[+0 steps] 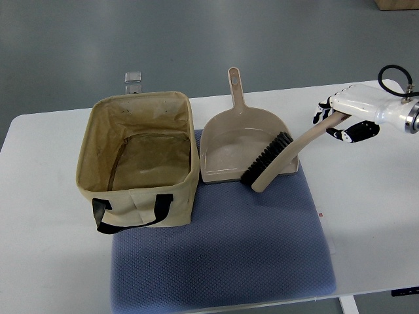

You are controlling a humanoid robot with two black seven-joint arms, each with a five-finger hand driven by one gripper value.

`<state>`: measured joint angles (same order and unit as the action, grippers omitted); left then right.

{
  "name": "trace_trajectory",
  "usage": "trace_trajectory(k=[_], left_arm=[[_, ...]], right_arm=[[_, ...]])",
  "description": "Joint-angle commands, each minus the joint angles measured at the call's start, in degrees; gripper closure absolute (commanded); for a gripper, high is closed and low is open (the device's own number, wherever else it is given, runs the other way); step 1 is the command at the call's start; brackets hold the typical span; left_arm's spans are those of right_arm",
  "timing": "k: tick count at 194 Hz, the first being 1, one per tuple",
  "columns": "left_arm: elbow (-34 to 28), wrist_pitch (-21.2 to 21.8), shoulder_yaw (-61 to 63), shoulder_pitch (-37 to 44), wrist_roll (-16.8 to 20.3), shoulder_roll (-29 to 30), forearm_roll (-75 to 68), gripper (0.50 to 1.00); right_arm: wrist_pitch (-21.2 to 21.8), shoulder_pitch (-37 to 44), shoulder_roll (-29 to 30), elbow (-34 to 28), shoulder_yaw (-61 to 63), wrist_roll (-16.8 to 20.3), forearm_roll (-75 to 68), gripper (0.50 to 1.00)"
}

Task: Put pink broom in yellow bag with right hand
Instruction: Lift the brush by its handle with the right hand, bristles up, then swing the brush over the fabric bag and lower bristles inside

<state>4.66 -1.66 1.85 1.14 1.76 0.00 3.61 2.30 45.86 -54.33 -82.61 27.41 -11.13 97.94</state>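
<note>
A pale pink hand broom (285, 157) with black bristles lies slanted, its head resting on the front lip of a pink dustpan (239, 140). Its handle rises to the upper right into my right hand (344, 121), whose white and black fingers are curled around the handle's end. To the left stands the open yellow-beige fabric bag (137, 157) with black handles, empty inside. My left arm does not show.
Bag and dustpan sit partly on a blue-grey mat (222, 261) spread over a white table (380, 209). A small metal clip (133, 78) shows at the table's far edge behind the bag. Grey floor lies beyond.
</note>
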Motion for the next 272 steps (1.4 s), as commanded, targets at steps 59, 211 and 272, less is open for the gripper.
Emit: trace_trajectory(k=[59,211,272], left_arm=[[0.0,0.0,0.0,0.0,0.0,0.0,0.0,0.500],[0.0,0.0,0.0,0.0,0.0,0.0,0.0,0.500],[0.0,0.0,0.0,0.0,0.0,0.0,0.0,0.500]], right_arm=[[0.6,10.6,-3.9,0.2,1.8,0.2,-8.0,1.000],[4.8,29.5,15.6,2.3,-5.9,0.8,-10.5,1.000],[4.0,29.5,21.9,3.5,-8.8,0.7,-9.3,0.891]])
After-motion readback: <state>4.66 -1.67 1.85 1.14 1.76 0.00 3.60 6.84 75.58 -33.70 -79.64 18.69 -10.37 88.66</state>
